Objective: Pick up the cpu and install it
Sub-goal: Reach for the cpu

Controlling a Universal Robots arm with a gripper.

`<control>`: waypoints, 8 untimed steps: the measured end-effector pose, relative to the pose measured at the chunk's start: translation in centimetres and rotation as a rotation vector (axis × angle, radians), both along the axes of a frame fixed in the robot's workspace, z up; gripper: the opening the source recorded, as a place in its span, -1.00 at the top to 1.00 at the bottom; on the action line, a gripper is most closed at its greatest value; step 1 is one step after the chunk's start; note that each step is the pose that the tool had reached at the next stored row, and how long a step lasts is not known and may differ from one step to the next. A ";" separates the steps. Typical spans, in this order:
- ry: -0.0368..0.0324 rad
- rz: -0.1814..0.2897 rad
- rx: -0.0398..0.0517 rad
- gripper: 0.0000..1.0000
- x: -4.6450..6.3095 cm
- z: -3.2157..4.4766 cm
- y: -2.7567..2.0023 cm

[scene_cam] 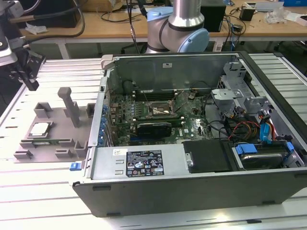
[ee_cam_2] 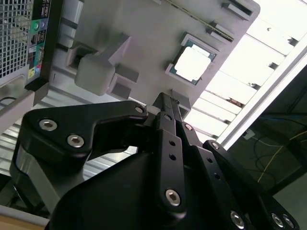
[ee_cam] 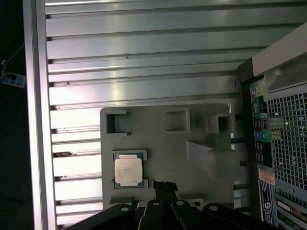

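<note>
The cpu (scene_cam: 40,128) is a small silver-topped square chip lying flat in a recess of the grey fixture plate (scene_cam: 57,120), at the exterior view's left, outside the computer case. Both wrist views show the cpu (ee_cam_2: 193,63) (ee_cam: 129,167) in its recess. My black gripper (scene_cam: 31,85) hangs above the table, beyond the fixture's far left corner and clear of the chip. Its fingertips (ee_cam: 164,186) are together with nothing between them, and the gripper (ee_cam_2: 165,101) ends short of the chip. The motherboard socket (scene_cam: 160,111) lies in the middle of the open case.
The open computer case (scene_cam: 192,143) takes up the middle and the exterior view's right, with raised walls, drive bays and cables (scene_cam: 249,129). A tall grey post (scene_cam: 72,108) and low blocks stand on the fixture. A thin green stick (scene_cam: 48,141) lies along its front. The table is ribbed metal.
</note>
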State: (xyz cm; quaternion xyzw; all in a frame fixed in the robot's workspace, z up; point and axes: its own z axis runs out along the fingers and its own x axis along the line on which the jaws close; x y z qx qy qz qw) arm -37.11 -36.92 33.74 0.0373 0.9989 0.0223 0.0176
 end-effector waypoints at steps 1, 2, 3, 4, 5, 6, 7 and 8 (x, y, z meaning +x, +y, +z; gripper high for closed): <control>0.0000 0.000 0.0000 0.79 -0.1 -0.22 0.00; 0.0000 0.000 0.0000 0.79 -0.2 -0.42 0.00; 0.0000 0.000 0.0000 0.79 -0.3 -0.59 0.00; 0.0000 0.000 0.0000 0.79 -0.5 -0.96 0.00; 0.0000 0.000 0.0000 0.79 -0.6 -1.42 -0.01; 0.0000 0.000 0.0000 0.79 -0.7 -1.68 0.00; 0.0000 0.000 0.0000 0.79 -0.7 -1.85 0.00; 0.0002 0.000 -0.0002 0.79 -0.7 -1.87 0.00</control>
